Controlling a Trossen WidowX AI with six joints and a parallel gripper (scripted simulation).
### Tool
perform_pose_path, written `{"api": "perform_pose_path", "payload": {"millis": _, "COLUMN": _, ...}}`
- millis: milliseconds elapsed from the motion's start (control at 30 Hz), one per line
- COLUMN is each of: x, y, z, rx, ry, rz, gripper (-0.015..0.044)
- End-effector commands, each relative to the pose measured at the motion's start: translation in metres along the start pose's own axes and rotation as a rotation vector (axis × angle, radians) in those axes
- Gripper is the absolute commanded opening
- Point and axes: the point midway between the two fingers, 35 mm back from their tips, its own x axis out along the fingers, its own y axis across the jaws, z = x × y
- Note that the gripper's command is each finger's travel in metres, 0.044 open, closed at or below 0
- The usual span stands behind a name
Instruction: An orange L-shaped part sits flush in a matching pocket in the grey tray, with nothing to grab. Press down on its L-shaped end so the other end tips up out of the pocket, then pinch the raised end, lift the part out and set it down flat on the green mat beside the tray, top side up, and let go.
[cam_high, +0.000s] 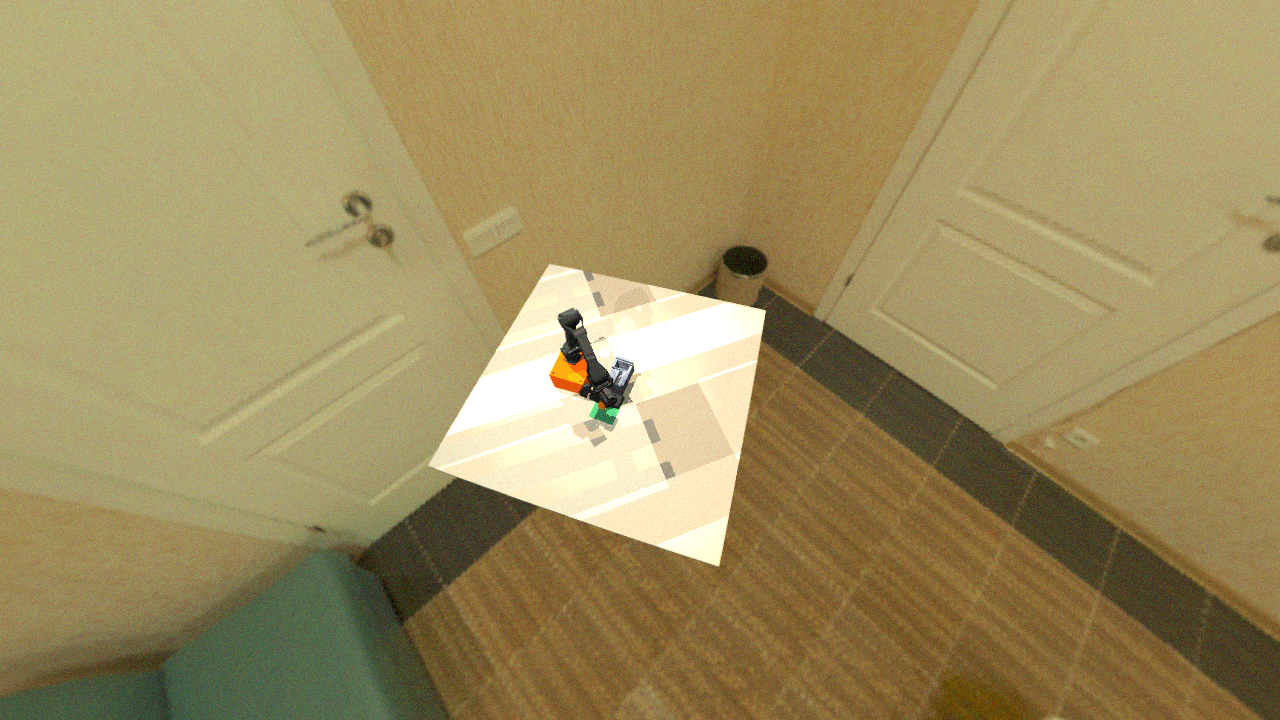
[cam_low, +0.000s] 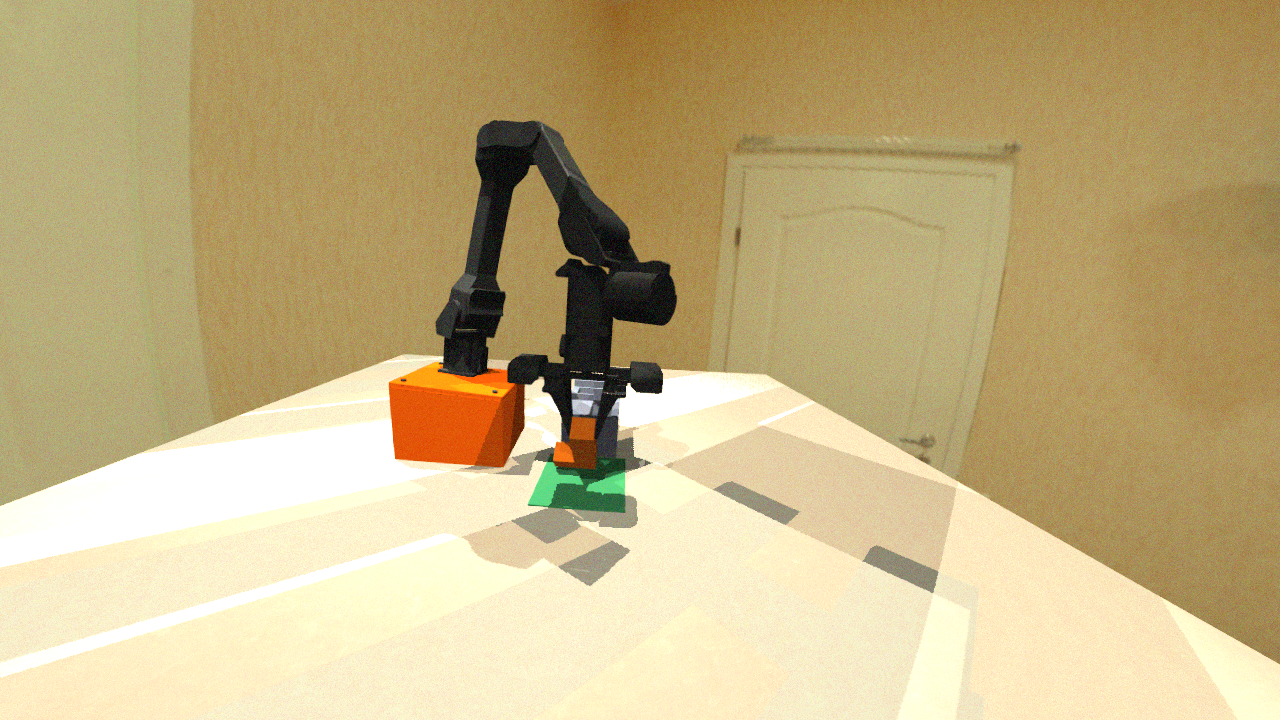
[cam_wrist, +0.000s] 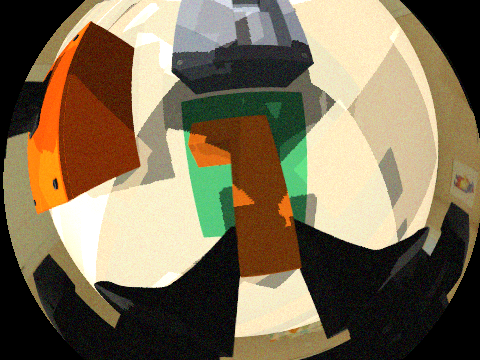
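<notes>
You're pinching the orange L-shaped part (cam_wrist: 256, 196) in the gripper (cam_wrist: 267, 260), hanging it low over the green mat (cam_wrist: 207, 207) at centre frame. The grey tray (cam_wrist: 240, 34) is sitting just above the mat, its pocket showing empty.

The black arm (cam_high: 583, 351) rises from an orange base block (cam_high: 565, 373) on a pale table top (cam_high: 680, 465). Its gripper (cam_high: 608, 395) hangs over the green mat (cam_high: 604, 413); at this range the finger state cannot be resolved. The grey tray (cam_high: 622, 368) stands just beside the gripper, touching the mat's far edge. A silver waste bin (cam_high: 742, 273) stands on the floor beyond the table corner.
</notes>
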Motion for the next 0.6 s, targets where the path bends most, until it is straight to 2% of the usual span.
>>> {"api": "perform_pose_path", "payload": {"millis": 0, "x": 0.001, "y": 0.000, "z": 0.001, "rx": 0.004, "ry": -0.004, "rz": 0.001, "gripper": 0.0000}}
{"api": "perform_pose_path", "payload": {"millis": 67, "x": 0.000, "y": 0.000, "z": 0.000, "rx": 0.000, "ry": 0.000, "rz": 0.000, "gripper": 0.0000}}
{"api": "perform_pose_path", "payload": {"millis": 400, "x": -0.003, "y": 0.000, "z": 0.000, "rx": 0.000, "ry": 0.000, "rz": 0.000, "gripper": 0.0263}}
{"api": "perform_pose_path", "payload": {"millis": 567, "x": -0.051, "y": -0.003, "z": -0.002, "rx": 0.002, "ry": -0.001, "rz": 0.000, "gripper": 0.0394}}
